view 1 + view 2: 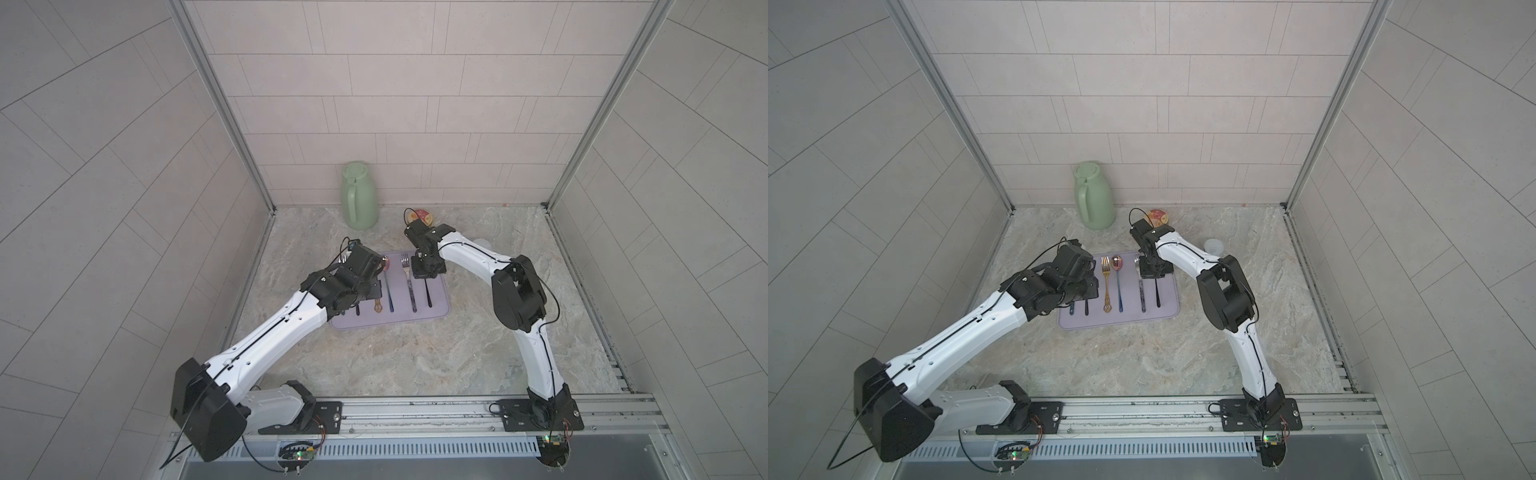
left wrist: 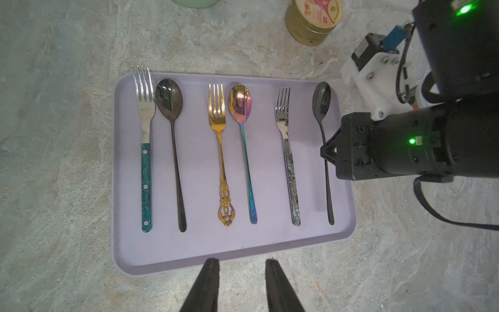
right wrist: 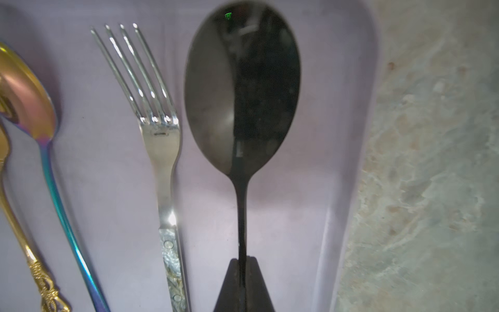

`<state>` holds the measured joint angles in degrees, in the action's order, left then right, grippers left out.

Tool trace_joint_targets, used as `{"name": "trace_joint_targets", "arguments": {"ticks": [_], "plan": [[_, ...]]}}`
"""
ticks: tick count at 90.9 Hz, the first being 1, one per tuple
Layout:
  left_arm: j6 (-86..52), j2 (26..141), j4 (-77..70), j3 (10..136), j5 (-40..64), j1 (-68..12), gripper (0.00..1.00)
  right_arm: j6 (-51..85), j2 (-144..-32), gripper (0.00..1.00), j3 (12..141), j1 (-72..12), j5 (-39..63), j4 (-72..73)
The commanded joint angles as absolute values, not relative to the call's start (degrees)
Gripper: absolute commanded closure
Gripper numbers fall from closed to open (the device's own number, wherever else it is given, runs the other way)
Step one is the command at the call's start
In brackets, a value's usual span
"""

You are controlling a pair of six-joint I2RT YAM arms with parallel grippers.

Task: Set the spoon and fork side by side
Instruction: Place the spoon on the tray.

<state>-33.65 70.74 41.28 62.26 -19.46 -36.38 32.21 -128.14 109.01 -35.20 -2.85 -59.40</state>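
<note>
A lilac tray (image 2: 205, 243) holds several forks and spoons in pairs. At its right end my right gripper (image 3: 243, 260) is shut on the thin handle of a black spoon (image 3: 243, 81), seen again in the left wrist view (image 2: 322, 100) and in a top view (image 1: 428, 295). The spoon runs parallel to a silver fork (image 3: 162, 140) with a grey marbled handle (image 2: 294, 189), close on the fork's right. Whether the spoon rests on the tray I cannot tell. My left gripper (image 2: 241, 261) is open and holds nothing, above the stone table just off the tray's near edge.
Also on the tray are a teal-handled fork (image 2: 145, 162), a second black spoon (image 2: 170, 102), a gold fork (image 2: 220, 129) and a rainbow spoon (image 2: 240, 102). A green jug (image 1: 359, 195), a gold tin (image 2: 313, 19) and a small pale cup (image 1: 1214, 246) stand behind it.
</note>
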Motion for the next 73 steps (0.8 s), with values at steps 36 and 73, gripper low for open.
{"name": "trace_joint_targets", "arguments": {"ticks": [36, 73], "plan": [[-34.00, 69.54, 40.18, 60.52, -19.24, -36.03, 0.68, 33.39, -132.06, 1.00, 111.74, -36.58, -4.24, -60.82], [-35.07, 70.75, 39.85, 59.32, -21.37, -35.71, 0.65, 34.97, -125.78, 0.64, 107.91, -36.54, -4.89, -61.62]]}}
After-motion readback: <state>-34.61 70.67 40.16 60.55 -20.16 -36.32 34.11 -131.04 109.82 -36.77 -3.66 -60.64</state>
